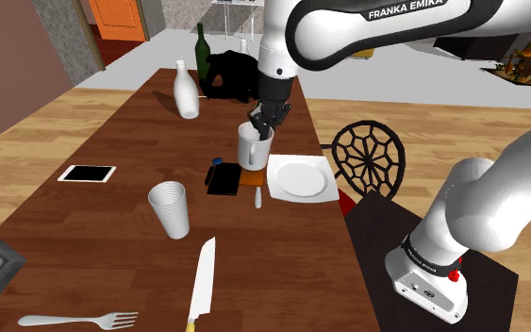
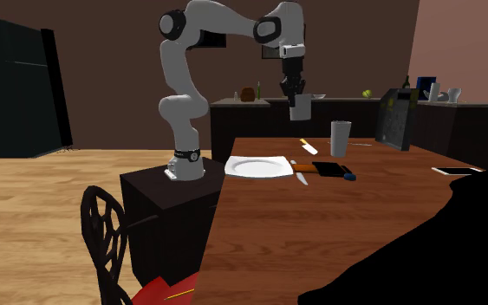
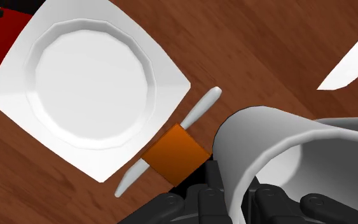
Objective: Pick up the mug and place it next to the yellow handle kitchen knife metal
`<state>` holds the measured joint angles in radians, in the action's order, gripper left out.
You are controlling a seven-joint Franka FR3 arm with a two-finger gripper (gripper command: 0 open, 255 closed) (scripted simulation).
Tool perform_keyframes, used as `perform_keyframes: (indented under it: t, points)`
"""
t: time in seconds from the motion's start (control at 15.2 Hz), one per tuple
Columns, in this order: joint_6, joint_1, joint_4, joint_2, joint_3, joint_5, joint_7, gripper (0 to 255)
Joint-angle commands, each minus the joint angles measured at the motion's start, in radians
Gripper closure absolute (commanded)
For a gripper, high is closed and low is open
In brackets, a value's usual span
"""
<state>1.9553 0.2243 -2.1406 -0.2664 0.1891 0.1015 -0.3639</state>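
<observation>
Mug [image 1: 254, 147]: white, rigid, open top. It hangs clear of the bench [image 1: 112, 236], above a small orange block [image 1: 252, 176] and just left of the square white plate [image 1: 301, 179] in the shoulder view. Jaws are clamped on its rim wall, 1 finger [image 3: 199, 202] outside, the other inside.

My read: light if empty, stiff, slick and chippable. A rim pinch may let it swing, so set it down gently, base flat. Can't tell where its handle points.

The target, the yellow-handled knife [image 1: 202, 278], lies at the bench's near end, well apart from the mug. 1 ribbed white cup [image 1: 170, 209] stands between them, and a fork [image 1: 76, 321] lies left of the knife.

Bench is long, brown wood grain. At the far end are a white vase [image 1: 186, 92] and a dark bottle [image 1: 200, 47]. Room has a wood floor and an orange door [image 1: 122, 17] at far left.
</observation>
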Motion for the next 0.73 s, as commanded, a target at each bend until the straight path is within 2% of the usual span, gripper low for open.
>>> perform_keyframes:
  t: [0.0, 0.66]
  points:
    - [-0.002, 0.021, -0.016, -0.022, 0.03, 0.009, -0.048, 255]
    - [-0.001, 0.112, -0.042, -0.067, 0.183, 0.05, -0.271, 255]
